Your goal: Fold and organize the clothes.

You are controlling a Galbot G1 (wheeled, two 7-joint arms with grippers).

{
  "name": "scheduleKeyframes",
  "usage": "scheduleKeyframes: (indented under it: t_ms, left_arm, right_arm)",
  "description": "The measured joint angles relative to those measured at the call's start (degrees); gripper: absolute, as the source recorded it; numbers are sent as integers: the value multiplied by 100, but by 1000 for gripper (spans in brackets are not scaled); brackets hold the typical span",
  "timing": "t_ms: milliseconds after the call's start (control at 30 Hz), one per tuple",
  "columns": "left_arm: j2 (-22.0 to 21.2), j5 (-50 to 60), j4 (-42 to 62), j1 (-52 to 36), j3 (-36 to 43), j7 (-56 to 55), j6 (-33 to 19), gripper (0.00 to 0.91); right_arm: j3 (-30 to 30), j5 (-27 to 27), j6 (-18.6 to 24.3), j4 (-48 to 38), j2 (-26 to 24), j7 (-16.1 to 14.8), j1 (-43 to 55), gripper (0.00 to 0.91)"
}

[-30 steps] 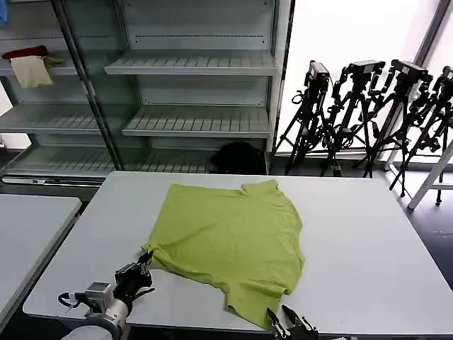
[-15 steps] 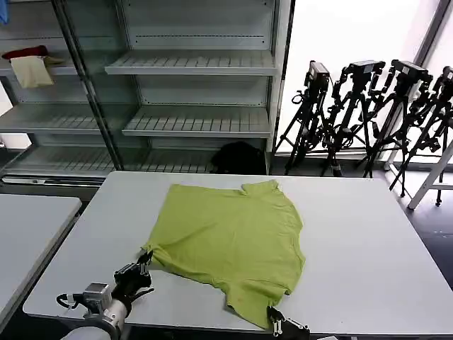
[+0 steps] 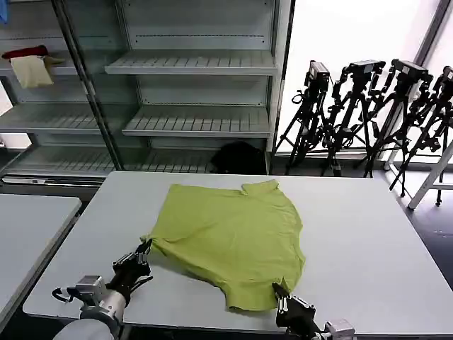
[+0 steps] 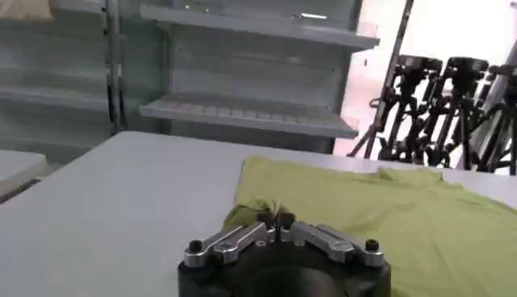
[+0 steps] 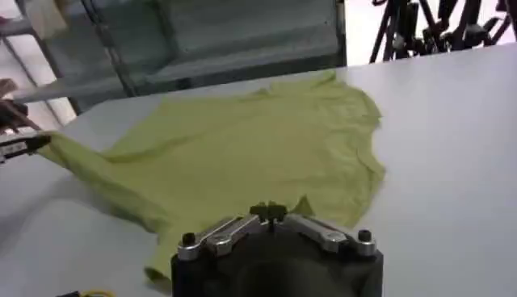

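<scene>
1. Head view: the shelf rack behind the table holds a red cloth and a cream cloth on its upper left shelf.
2. On the table lies the lime-green T-shirt, spread mostly flat with its plain side up, the collar at the right edge and the corner nearest the left arm drawn out to a point.
3. At that pointed corner, the left gripper is clenched on the T-shirt's fabric; the left wrist view shows its fingertips meeting on a bunched fold.
4. At the T-shirt's edge farthest from the rack, the right gripper pinches a sleeve, its fingers closed together.
</scene>
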Motion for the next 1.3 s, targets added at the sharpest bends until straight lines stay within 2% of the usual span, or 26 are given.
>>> scheduleKeyframes:
  t_ms: [433, 467, 500, 1167, 1233, 1300]
  left_arm:
    - [-182, 310, 568, -800, 204, -139, 40, 0]
    - [-196, 348, 620, -842, 213, -141, 40, 0]
    - [-208, 374, 657, -871, 217, -140, 41, 0]
    - [-229, 579, 851, -898, 237, 16, 41, 0]
    - [-228, 584, 850, -888, 239, 21, 42, 0]
    - [-227, 587, 842, -876, 239, 30, 42, 0]
  right_arm:
    - [134, 216, -16, -584, -12, -20, 1093, 0]
    - [124, 234, -16, -600, -24, -32, 1118, 736]
    - [109, 243, -16, -608, -36, -45, 1126, 907]
    - [-152, -110, 8, -560, -84, -359, 74, 907]
    - [-172, -127, 8, -566, -74, -369, 38, 877]
    - [-193, -155, 8, -576, -64, -383, 10, 786]
